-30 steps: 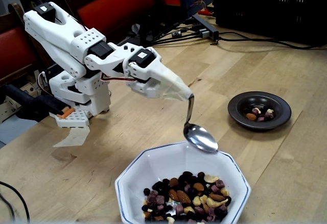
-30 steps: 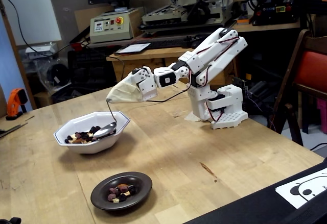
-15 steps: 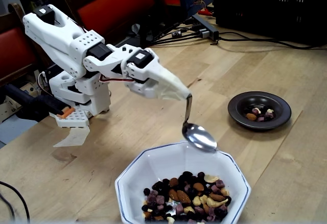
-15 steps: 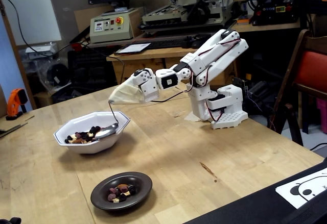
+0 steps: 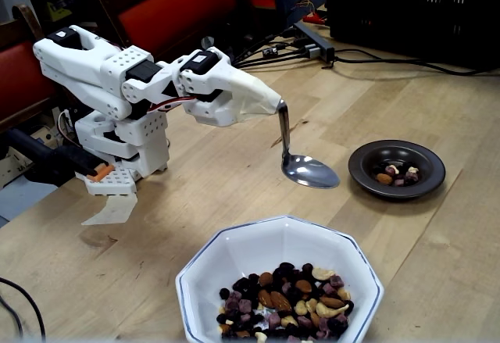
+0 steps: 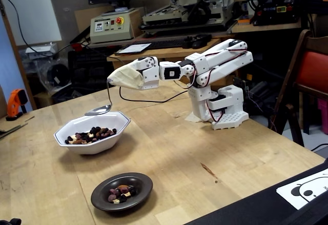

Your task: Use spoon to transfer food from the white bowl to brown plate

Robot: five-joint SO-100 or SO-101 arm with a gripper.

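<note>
Gripper: the gripper (image 5: 275, 107) is wrapped in pale cloth or tape, so its fingers are hidden; how far they are spread cannot be told. The spoon's handle comes out of the wrap's tip.
Spoon: the spoon (image 5: 309, 172) hangs below the gripper (image 6: 109, 82), its oval part level and clear of the white bowl's rim; it looks empty.
White bowl: the white bowl (image 5: 234, 253) sits below the spoon (image 6: 99, 110), food (image 5: 285, 300) heaped on its near side.
Brown plate: the brown plate (image 5: 359, 173), right of the bowl, holds a few pieces.
Change: half a second ago the spoon was lower, at the bowl's rim; it has risen.
</note>
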